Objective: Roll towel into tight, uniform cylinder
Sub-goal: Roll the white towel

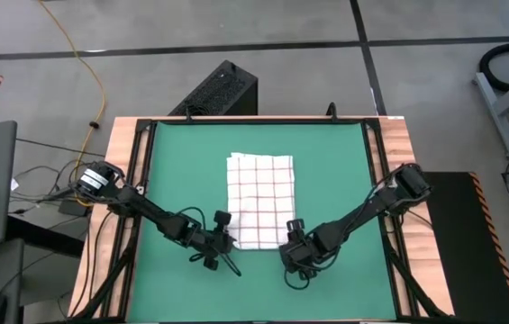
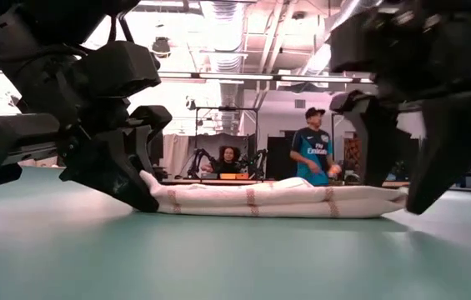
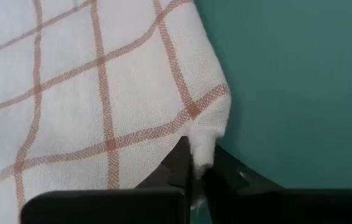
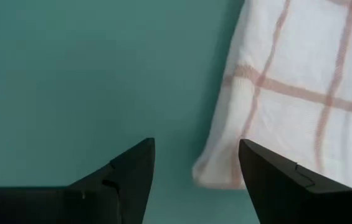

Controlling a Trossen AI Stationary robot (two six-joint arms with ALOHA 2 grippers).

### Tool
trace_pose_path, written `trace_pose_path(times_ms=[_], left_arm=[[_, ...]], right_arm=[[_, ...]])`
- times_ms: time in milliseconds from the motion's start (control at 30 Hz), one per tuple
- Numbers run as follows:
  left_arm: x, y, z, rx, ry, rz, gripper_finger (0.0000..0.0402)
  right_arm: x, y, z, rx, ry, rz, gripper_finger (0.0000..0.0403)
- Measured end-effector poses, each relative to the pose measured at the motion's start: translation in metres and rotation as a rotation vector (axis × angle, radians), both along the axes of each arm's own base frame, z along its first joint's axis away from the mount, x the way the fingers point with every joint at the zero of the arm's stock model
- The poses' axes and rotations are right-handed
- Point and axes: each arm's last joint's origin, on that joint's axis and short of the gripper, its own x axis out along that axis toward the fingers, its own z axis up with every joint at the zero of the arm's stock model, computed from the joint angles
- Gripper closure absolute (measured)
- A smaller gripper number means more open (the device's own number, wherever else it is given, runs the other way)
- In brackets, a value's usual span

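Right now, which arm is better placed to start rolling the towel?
Probably the left. The left gripper is already shut on the towel at its near corner. The right gripper is open around the other near corner, one finger over the towel and the other over bare mat, gripping nothing yet.

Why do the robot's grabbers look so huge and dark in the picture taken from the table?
In the low view both grippers sit close to the camera, lit from behind by bright ceiling lights, so the left gripper and right gripper show as big dark shapes; the towel behind them looks pale and well lit.
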Motion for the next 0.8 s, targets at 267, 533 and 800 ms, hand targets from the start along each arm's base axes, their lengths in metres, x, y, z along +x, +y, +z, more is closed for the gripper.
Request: trace_pose_path(times_ms=[267,533,800], left_arm=[[0.000,0.000,0.000,0.015,0.008,-0.018,0.0388],[-0.001,0.000,-0.001,0.011,0.012,-0.022,0.0388],[-0.001,0.000,-0.001,0.010,0.013,-0.023,0.0388]], right_arm=[[-0.001,-0.001,-0.008,-0.103,-0.088,0.119,0.0148],[-0.020,-0.005,-0.032,-0.147,-0.115,0.027,0.0148],[-0.030,-0.009,-0.044,-0.111,-0.103,-0.111,0.0231]])
